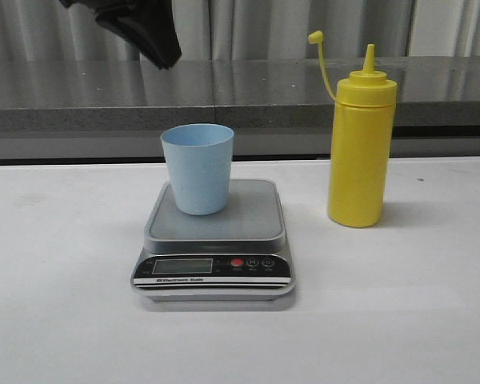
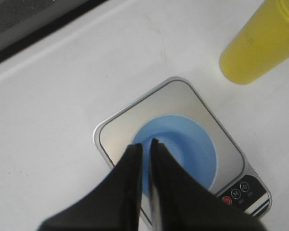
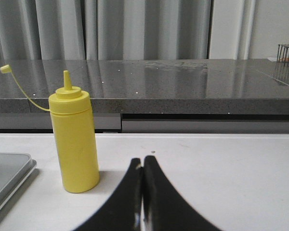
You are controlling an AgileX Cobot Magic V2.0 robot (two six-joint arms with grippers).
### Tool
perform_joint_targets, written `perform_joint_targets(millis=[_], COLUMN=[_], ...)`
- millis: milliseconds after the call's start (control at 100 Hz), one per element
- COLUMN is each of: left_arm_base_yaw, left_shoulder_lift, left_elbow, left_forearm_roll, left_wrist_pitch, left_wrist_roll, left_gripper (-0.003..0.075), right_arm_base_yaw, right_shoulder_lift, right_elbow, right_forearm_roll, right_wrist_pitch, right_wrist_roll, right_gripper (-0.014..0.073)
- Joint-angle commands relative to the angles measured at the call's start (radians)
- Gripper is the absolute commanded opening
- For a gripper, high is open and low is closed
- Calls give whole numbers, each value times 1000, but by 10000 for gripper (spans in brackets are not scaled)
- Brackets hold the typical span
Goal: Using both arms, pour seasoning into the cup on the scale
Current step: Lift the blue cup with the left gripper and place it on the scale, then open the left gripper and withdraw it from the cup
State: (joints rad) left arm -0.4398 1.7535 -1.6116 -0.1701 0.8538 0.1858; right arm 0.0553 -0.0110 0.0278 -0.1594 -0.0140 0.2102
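Note:
The light blue cup [image 1: 197,168] stands upright and empty on the silver-grey scale [image 1: 252,212]. The yellow seasoning bottle [image 1: 360,152] stands upright on the white table to the right of the scale, its small cap [image 1: 315,37] off the nozzle and hanging on its tether. My left gripper [image 1: 164,56] hangs high above and behind the cup. In the left wrist view my left gripper [image 2: 145,143] is empty, its jaws nearly together, over the cup [image 2: 192,144] and the scale [image 2: 135,115]. My right gripper [image 3: 142,162] is shut and empty, high over the table, right of the bottle [image 3: 79,139].
A grey stone ledge [image 1: 224,92] runs along the back of the white table [image 1: 64,320], with grey curtains behind it. A corner of the scale [image 3: 7,173] shows in the right wrist view. A small wire basket [image 3: 288,52] sits far back on the ledge.

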Motion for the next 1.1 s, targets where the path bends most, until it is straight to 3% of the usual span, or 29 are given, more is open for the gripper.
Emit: perform_joint_targets(millis=[0, 220, 390, 730, 1090], left_arm_base_yaw=[14, 54, 120, 245, 287], left_shoulder_lift=[-96, -187, -285, -584, -925], left_elbow=[-22, -17, 72, 441, 775], left_forearm_roll=[-14, -12, -12, -23, -23], left_wrist_pitch=[-40, -20, -33, -183, -285], left_wrist_roll=[-4, -4, -4, -14, -43], left_gripper=[-20, -20, -20, -20, -20], right_arm_base_yaw=[-8, -8, -8, -8, -8], right_shoulder_lift=[-21, -21, -21, -21, -21], right_elbow=[-18, -18, -18, -18, -18], right_forearm_roll=[-8, -8, -8, -8, -8], right_wrist_pitch=[-72, -72, -72, -72, -73], right_wrist_roll=[1, 1, 1, 1, 1], right_gripper=[-69, -69, -69, -69, -69])
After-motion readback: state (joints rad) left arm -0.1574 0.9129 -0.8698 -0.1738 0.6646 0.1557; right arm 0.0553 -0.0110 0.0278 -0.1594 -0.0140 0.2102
